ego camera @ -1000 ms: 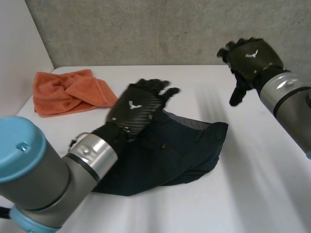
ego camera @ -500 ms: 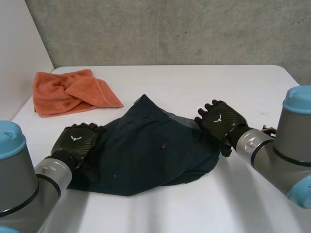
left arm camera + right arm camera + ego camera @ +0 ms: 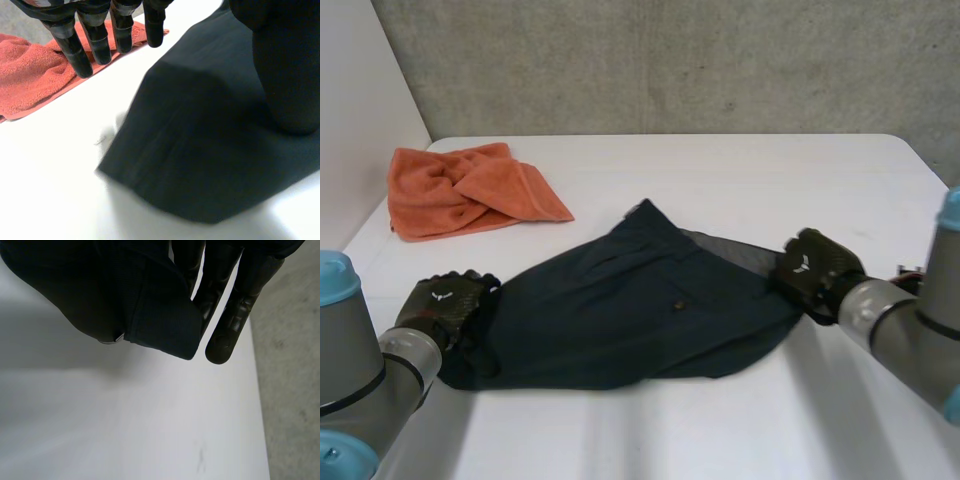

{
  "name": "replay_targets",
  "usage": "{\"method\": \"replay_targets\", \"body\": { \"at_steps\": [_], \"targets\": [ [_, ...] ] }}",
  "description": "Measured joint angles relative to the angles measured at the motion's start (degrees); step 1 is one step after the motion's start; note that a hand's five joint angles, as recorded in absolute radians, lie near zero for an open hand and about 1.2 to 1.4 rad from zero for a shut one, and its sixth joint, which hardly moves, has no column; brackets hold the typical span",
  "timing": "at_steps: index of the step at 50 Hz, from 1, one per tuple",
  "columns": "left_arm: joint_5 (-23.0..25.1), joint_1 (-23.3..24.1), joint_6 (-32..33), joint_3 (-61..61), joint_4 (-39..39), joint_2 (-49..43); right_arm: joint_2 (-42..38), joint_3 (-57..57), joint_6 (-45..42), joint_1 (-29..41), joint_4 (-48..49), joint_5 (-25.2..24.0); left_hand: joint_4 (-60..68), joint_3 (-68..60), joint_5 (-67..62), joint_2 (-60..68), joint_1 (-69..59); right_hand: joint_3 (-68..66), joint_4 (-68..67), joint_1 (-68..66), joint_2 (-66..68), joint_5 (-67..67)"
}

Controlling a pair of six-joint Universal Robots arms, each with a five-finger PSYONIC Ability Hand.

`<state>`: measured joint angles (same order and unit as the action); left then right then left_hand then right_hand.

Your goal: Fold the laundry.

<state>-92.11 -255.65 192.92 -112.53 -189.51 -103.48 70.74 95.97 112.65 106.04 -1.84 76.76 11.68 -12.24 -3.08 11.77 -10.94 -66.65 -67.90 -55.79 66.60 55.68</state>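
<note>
Toward the far corner on my left, an orange towel [image 3: 460,190] lies loosely bunched on the white surface [image 3: 740,170]. A twist of cloth runs across its middle, and one flat corner points in toward the centre. It sits close to the white side panel [image 3: 360,90] that stands along that edge. Ahead of me, a rough grey concrete wall [image 3: 670,60] rises behind the surface's far edge. On my right, the surface ends in a straight edge with grey concrete [image 3: 295,390] beyond it. A faint dark scuff [image 3: 201,455] marks the white top near that edge.
</note>
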Motion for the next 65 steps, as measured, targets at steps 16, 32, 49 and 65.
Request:
{"method": "replay_targets", "body": {
  "at_steps": [16,32,49,65],
  "targets": [
    [0.9,0.9,-0.1,-1.9,1.5,2.3,10.5,9.0,-5.3,-10.1,-12.8,0.7,0.1,0.0,0.0,0.0,0.0,40.2,40.7,37.7,-42.8,-39.7],
    [4.1,0.8,-0.1,2.1,0.0,-0.8,12.6,-8.3,20.5,-6.4,-13.0,-3.1,9.6,-8.8,-8.3,9.4,-10.8,54.6,54.5,44.3,-54.0,-51.7],
    [5.8,1.2,-0.1,3.5,-0.2,-3.3,-19.8,-43.0,36.0,8.8,-23.9,-5.3,43.7,-43.0,-41.5,43.7,-42.6,54.6,54.5,44.3,-54.0,-51.7],
    [5.7,2.9,0.1,6.7,-0.2,-3.5,-39.0,-59.9,39.0,10.6,-27.2,-4.9,56.9,-55.6,-53.7,56.6,-53.7,31.7,33.2,25.4,-31.4,-32.6]
  ]
}}
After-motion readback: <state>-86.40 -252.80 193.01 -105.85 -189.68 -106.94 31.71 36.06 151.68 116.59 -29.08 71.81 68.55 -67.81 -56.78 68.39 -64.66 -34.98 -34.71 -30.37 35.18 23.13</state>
